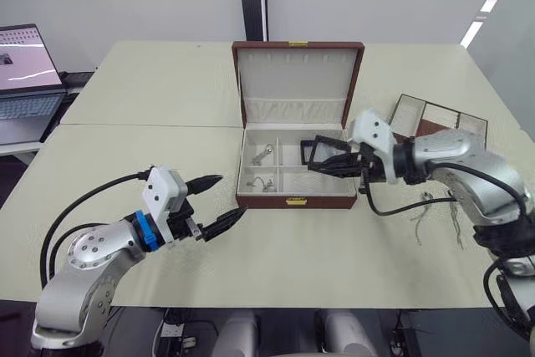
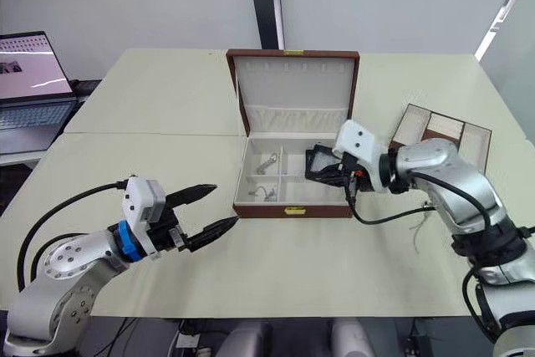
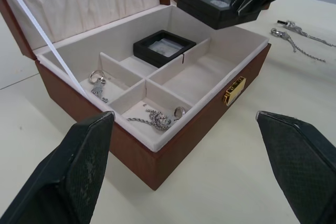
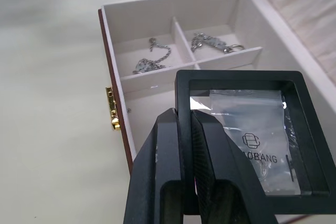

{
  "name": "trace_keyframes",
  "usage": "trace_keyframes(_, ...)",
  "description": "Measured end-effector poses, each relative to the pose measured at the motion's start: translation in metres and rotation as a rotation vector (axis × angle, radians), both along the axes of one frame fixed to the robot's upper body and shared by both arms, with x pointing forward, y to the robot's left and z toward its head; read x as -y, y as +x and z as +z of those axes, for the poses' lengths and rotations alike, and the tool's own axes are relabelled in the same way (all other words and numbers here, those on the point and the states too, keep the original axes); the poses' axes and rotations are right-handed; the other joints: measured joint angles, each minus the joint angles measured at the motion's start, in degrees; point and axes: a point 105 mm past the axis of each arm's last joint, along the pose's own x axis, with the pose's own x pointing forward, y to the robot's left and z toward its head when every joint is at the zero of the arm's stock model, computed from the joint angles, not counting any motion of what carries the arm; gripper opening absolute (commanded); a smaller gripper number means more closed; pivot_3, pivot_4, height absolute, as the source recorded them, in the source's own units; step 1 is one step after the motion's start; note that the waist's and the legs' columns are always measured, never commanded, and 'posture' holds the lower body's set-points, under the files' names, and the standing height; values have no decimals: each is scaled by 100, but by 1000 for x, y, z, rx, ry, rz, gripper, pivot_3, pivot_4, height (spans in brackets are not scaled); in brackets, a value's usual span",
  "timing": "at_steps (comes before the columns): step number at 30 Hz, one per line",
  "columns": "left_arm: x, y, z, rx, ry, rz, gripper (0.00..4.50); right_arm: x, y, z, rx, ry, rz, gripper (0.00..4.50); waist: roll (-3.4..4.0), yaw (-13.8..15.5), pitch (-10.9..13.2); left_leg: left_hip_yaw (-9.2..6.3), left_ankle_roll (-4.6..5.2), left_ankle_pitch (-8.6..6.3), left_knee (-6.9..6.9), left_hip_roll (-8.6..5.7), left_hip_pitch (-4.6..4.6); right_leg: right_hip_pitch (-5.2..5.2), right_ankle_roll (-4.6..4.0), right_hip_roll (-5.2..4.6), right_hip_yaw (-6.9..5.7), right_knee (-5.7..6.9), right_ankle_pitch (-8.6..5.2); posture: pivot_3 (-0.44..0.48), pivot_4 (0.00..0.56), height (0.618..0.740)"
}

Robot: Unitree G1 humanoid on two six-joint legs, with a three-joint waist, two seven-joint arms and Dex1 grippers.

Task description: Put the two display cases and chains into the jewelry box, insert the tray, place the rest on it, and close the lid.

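The brown jewelry box (image 1: 294, 200) stands open mid-table with its lid upright. One black display case (image 3: 164, 47) lies in its back right compartment. A second display case (image 1: 321, 149) hangs tilted just above the box's right side, and my right gripper (image 1: 328, 165) is shut on its edge. Silver chains (image 1: 262, 155) lie in the back left compartment, with more chains (image 3: 157, 119) in the front left one. My left gripper (image 1: 231, 196) hovers open and holds nothing, left of the box's front corner.
Loose chains (image 1: 425, 211) lie on the table right of the box, under my right arm. The compartmented tray (image 1: 439, 119) sits at the back right. A laptop (image 1: 25, 81) stands on a side desk at the far left.
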Motion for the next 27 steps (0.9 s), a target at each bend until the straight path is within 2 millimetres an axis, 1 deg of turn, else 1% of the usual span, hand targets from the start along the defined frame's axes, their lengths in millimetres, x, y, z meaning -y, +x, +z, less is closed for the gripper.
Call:
trace_keyframes(5, 1, -4, 2, 14, -9, 34, 4500, -8, 1, -13, -38, -62, 71, 20, 0, -10, 0, -1, 0, 0, -1, -2, 0, 0, 0, 1, -2, -1, 0, 0, 150, 740)
trace_keyframes(9, 2, -7, 1, 16, -18, 65, 4500, -14, 2, -22, -95, -65, 110, 20, 0, -21, 0, 1, 0, 0, -1, -1, 1, -1, 0, 2, 0, 0, 0, 0, 150, 740)
trace_keyframes(14, 3, -9, 1, 21, -19, 82, 4500, -15, 5, -25, -115, -77, 128, 20, 0, -21, 0, 2, 0, 0, -1, -2, 1, -2, -1, 2, 1, 0, 0, 0, 150, 740)
trace_keyframes(18, 2, -11, -2, 7, -19, 89, 4500, -15, 6, -28, -132, -74, 136, 20, 0, -22, 0, 1, 0, 0, -2, -2, 1, -3, -1, 3, 1, 0, 0, 0, 150, 740)
trace_keyframes(20, 2, -11, -2, 8, -19, 89, 4500, -14, 8, -29, -131, -76, 132, 708, 0, -22, 0, 2, 0, 0, -2, -2, 1, -3, -1, 2, 2, 0, 0, 0, 150, 740)
trace_keyframes(21, 2, -11, -2, 9, -19, 88, 4500, -14, 10, -29, -125, -78, 129, 847, 0, -22, 0, 3, 0, 0, -2, -2, 1, -3, -1, 2, 2, 0, 0, 0, 150, 740)
trace_keyframes(23, 2, -12, -3, 10, -19, 87, 4500, -13, 12, -28, -115, -78, 131, 1345, 0, -22, 0, 2, 0, 0, -2, -2, 1, -3, -1, 2, 1, 0, 0, 0, 150, 740)
trace_keyframes(26, 2, -12, -3, 10, -17, 81, 4500, -12, 12, -24, -108, -66, 136, 2128, 0, -22, 0, 2, 0, 0, -3, -2, 1, -3, -1, 2, 1, -1, 0, 0, 150, 740)
trace_keyframes(27, 2, -12, -3, 10, -16, 80, 4500, -12, 13, -22, -102, -62, 133, 2453, 0, -22, 0, 2, 0, 0, -3, -2, 1, -3, -1, 3, 2, -1, 0, 0, 150, 740)
